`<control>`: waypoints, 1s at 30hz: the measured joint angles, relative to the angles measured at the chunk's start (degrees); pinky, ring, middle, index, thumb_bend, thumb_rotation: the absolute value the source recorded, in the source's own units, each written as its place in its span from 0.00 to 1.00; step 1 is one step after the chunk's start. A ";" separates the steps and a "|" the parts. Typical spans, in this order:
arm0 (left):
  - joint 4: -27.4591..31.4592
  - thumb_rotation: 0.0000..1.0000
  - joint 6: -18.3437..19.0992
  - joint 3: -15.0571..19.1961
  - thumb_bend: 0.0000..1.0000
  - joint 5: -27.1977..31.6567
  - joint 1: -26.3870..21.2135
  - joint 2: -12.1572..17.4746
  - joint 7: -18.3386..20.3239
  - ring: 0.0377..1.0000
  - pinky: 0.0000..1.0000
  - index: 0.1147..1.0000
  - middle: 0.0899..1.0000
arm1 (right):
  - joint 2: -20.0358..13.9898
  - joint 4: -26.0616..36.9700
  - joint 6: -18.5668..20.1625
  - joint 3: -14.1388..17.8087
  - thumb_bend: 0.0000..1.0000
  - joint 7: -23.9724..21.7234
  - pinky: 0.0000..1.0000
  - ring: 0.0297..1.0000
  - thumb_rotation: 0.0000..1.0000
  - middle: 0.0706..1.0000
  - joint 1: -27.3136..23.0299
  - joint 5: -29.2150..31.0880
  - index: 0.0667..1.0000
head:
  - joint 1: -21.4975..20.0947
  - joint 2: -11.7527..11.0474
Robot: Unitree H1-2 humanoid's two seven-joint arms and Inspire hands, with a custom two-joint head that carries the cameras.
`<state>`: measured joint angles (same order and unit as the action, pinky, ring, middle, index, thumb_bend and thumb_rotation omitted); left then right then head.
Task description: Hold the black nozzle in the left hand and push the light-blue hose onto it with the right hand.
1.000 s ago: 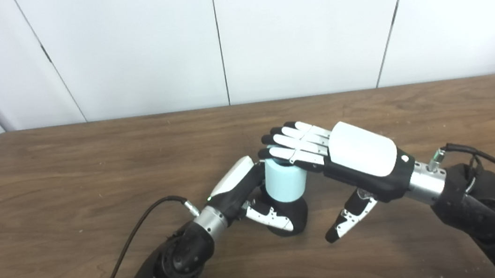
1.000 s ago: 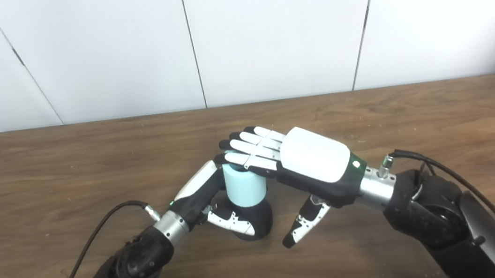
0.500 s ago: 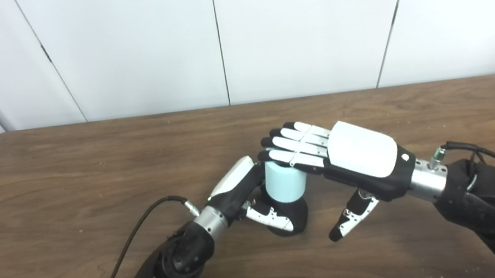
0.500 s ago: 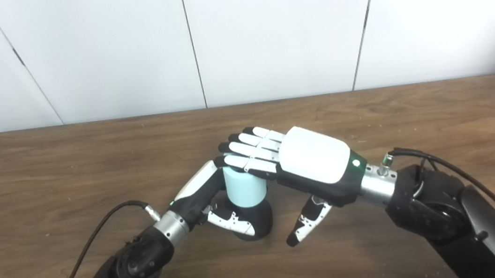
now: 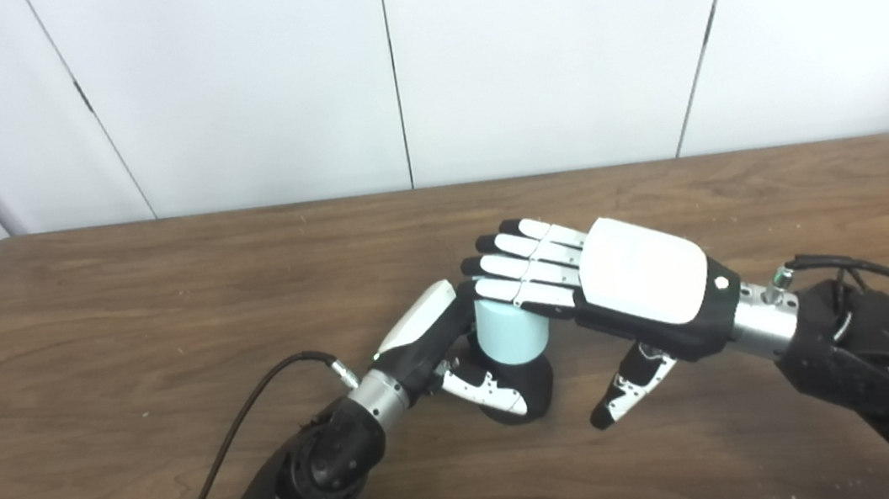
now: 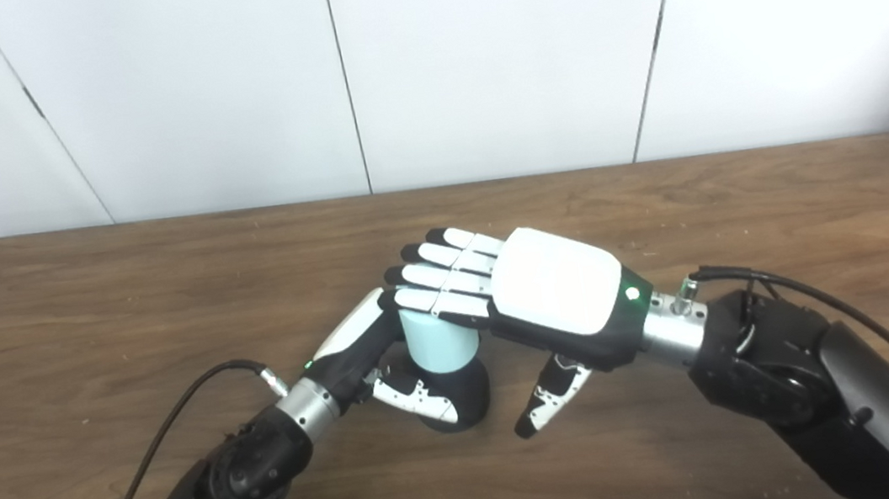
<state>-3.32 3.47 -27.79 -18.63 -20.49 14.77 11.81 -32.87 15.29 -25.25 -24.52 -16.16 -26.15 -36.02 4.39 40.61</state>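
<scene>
Left eye view: a dark wooden table (image 5: pixel 123 323) fills the lower two thirds of the frame below white wall panels (image 5: pixel 539 51). Just right of centre stands the black nozzle (image 5: pixel 531 391), upright on the table, with the light-blue hose (image 5: pixel 508 335) seated on its top as a short upright cylinder. The left hand (image 5: pixel 444 351), whose arm enters from the lower left, wraps the nozzle from the left; its thumb lies across the front of the black base, while its other fingers are hidden behind the nozzle and hose. The right hand (image 5: pixel 610 288), whose arm enters from the lower right, lies palm down over the hose, its fingers (image 5: pixel 513 288) straight and side by side, resting flat on the hose's top end; the thumb hangs down to the right, clear of both parts. Right eye view: the same arrangement appears slightly left of centre. The hose (image 6: pixel 439 343) shows beneath the flat fingers of the right hand (image 6: pixel 539 293), the nozzle (image 6: pixel 462 396) below it, gripped by the left hand (image 6: pixel 368 352). A black cable (image 6: pixel 170 436) trails from the left wrist toward the lower left edge.
</scene>
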 measured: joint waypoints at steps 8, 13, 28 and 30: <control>0.00 0.00 0.00 0.01 0.53 0.00 0.00 0.00 0.04 0.33 0.28 0.42 0.42 | -0.48 0.00 -0.06 -0.75 0.75 1.72 0.99 0.99 0.18 0.95 -0.06 -1.32 0.91 | -0.09 0.09; 0.00 0.00 0.00 0.01 0.53 0.00 -0.01 0.00 0.05 0.33 0.27 0.42 0.42 | -0.50 0.00 -0.09 -0.78 0.75 2.13 0.99 0.99 0.17 0.95 0.07 -1.53 0.91 | 0.00 0.18; 0.11 0.00 0.00 -0.12 0.53 0.00 -0.01 -0.01 0.17 0.33 0.28 0.42 0.42 | -1.39 0.01 -0.35 -1.39 0.74 5.63 1.00 0.98 0.17 0.95 1.51 -2.50 0.91 | 0.09 0.18; 0.11 0.00 0.00 -0.20 0.53 0.00 -0.02 -0.02 0.17 0.33 0.28 0.42 0.43 | -1.70 0.09 -0.42 -1.56 0.74 6.10 1.00 0.98 0.17 0.95 1.64 -2.62 0.91 | 0.09 0.18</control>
<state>-3.21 3.47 -27.99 -18.62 -20.51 14.75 11.98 -34.57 15.38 -25.66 -26.08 -10.06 -24.52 -38.64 4.48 40.78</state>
